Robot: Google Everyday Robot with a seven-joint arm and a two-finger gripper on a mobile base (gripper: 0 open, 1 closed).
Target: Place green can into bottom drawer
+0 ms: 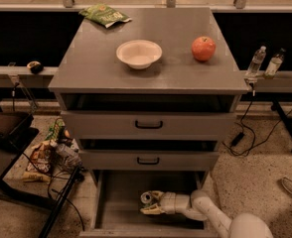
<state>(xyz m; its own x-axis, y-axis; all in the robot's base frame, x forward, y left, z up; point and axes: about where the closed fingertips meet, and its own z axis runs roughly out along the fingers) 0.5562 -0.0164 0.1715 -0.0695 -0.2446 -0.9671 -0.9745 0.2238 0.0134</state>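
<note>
The bottom drawer (118,202) is pulled out at the foot of the grey cabinet, and its flat grey floor shows. My gripper (152,203) is down inside it, reaching in from the right on the white arm (205,213). The green can (146,198) is at the gripper's tip, low over the drawer floor. Only its silver top shows plainly, and I cannot tell whether it rests on the floor.
The two upper drawers with black handles (148,125) are slightly open above the gripper. On the cabinet top stand a white bowl (139,53), a red apple (203,48) and a green snack bag (105,15). Cables and clutter (51,155) lie on the floor at the left.
</note>
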